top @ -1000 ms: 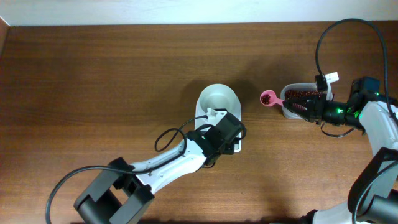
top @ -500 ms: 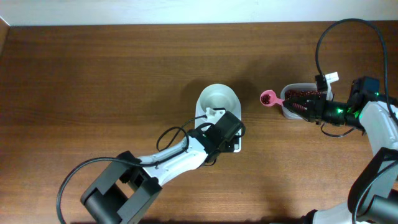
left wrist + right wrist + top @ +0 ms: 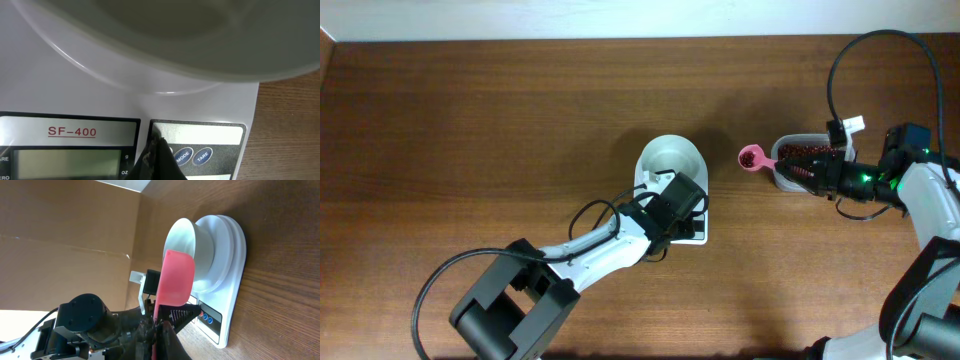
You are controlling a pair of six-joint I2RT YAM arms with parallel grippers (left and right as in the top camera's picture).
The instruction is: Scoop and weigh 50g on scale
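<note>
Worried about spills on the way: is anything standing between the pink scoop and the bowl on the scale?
Nothing visible does. Only bare table lies between the scoop, held in the right end effector, and the bowl. The left end effector is at the scale's buttons, off that path.

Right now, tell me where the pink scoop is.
Overhead view, right side: the pink scoop sits in the right pincer, between the scale's bowl and the bean tub.
</note>
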